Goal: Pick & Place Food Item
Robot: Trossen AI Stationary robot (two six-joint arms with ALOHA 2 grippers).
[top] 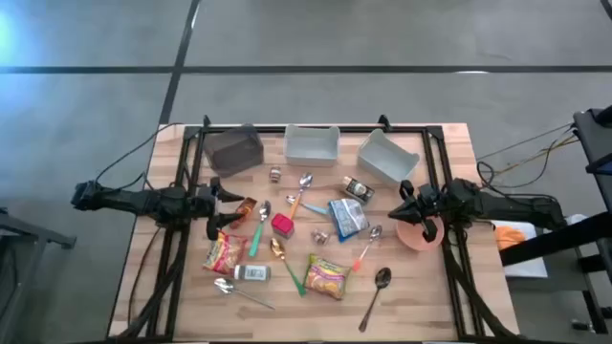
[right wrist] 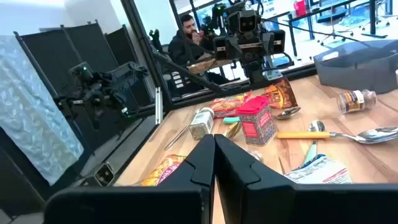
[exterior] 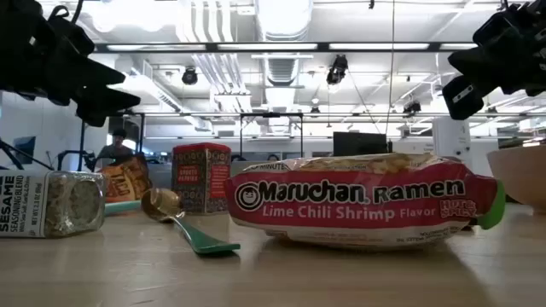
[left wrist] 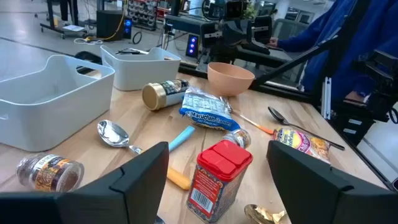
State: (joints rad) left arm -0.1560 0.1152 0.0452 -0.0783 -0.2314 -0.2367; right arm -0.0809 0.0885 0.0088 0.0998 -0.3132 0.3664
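While no food item is held yet, the left gripper hovers wide apart, facing the red-capped jar (probably lining up). Right gripper waits pinched closed over the pink bowl. 2 spoons and the blue ramen pack crowd beyond the jar.

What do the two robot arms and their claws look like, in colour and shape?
Both arms are black, built of slim jointed segments. The left claw has two broad, flat, matte black fingers with angular edges; the right claw has the same dark wedge-shaped fingers. Thin dark cables trail from the arms beside the wooden table. No markings are legible.
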